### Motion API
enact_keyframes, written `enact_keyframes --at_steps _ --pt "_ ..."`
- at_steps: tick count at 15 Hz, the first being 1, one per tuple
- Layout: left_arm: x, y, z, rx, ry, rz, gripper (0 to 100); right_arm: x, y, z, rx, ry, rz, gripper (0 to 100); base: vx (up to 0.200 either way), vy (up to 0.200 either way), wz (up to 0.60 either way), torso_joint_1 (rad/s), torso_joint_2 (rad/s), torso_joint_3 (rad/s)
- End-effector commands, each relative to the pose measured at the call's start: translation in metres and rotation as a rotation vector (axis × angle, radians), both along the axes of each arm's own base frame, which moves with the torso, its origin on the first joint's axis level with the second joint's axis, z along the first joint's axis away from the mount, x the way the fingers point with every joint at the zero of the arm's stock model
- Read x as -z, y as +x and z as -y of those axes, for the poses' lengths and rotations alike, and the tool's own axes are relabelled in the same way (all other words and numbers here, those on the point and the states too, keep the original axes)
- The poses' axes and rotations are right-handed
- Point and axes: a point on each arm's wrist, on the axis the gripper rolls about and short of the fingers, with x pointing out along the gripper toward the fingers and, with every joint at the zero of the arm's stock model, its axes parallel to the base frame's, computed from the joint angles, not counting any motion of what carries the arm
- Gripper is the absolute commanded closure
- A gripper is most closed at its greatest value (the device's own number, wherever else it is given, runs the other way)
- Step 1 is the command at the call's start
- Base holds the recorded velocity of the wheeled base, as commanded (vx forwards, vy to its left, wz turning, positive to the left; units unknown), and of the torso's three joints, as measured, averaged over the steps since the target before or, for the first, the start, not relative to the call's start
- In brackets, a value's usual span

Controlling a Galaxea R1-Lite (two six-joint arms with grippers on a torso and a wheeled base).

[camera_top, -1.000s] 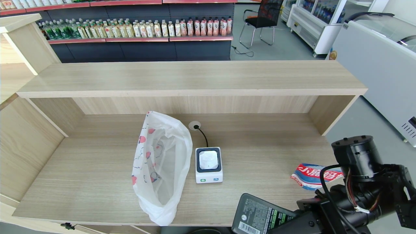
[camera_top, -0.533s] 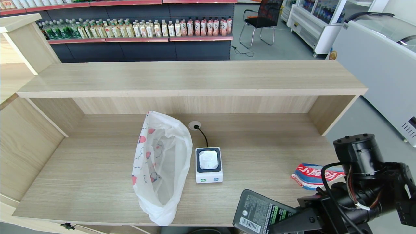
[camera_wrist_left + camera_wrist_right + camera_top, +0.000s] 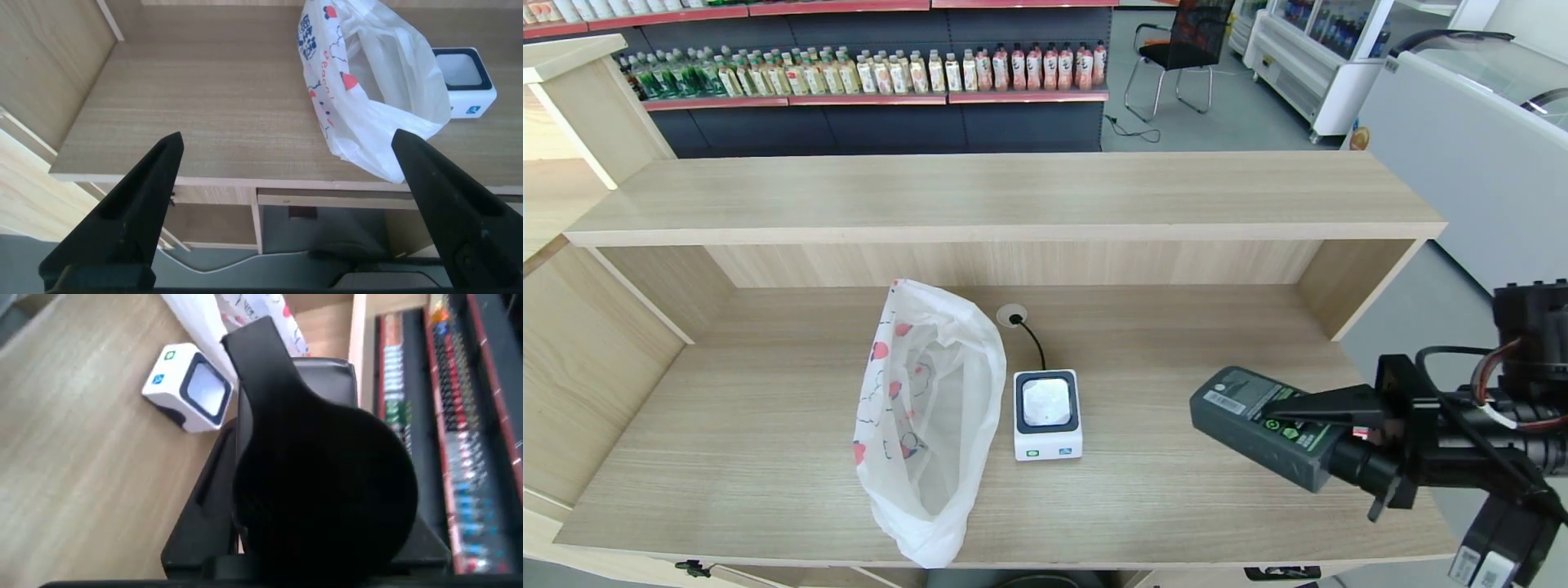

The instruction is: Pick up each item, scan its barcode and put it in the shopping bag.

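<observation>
The pack sits in the right half of the head view, off the counter, its barcode label facing up at its far end. The right gripper is clamped on its near end. Judging by this, the pick-up is done and the scan is the step in hand. The next move calls for carrying the pack across to the scanner at centre frame and turning the barcode down toward its window, then on to the bag just left of it. The right arm reaches in level from the right edge. The left gripper hangs with fingers spread wide, off the counter's front edge
</observation>
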Motion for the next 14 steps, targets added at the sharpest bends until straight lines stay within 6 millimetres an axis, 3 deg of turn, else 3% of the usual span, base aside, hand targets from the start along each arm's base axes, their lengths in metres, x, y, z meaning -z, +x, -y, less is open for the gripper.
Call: enact_keyframes --at_steps 1,3,4,7,8,10,14 --pt "0.000 0.000 0.000 0.000 0.000 0.000 0 -0.013 -0.024 0.018 0.130 0.052 -0.100 100 0.000 0.000 0.00 0.000 0.00 0.000" --pt "0.000 0.000 0.000 0.000 0.000 0.000 0 -0.059 -0.033 0.023 0.479 0.340 -0.501 100 0.000 0.000 0.00 0.000 0.00 0.000" --pt "0.000 0.000 0.000 0.000 0.000 0.000 0 -0.069 -0.029 0.023 0.682 0.525 -0.692 100 0.000 0.000 0.00 0.000 0.00 0.000" --pt "0.000 0.000 0.000 0.000 0.000 0.000 0 -0.065 -0.017 0.005 0.886 0.995 -1.324 100 0.000 0.000 0.00 0.000 0.00 0.000" --pt "0.000 0.000 0.000 0.000 0.000 0.000 0 -0.056 -0.015 -0.002 0.896 1.061 -1.513 100 0.000 0.000 0.00 0.000 0.00 0.000" --pt "0.000 0.000 0.000 0.000 0.000 0.000 0 -0.045 -0.009 -0.011 0.908 1.099 -1.712 100 0.000 0.000 0.00 0.000 0.00 0.000" --pt "0.000 0.000 0.000 0.000 0.000 0.000 0 -0.030 0.009 -0.023 0.906 1.021 -1.836 100 0.000 0.000 0.00 0.000 0.00 0.000"
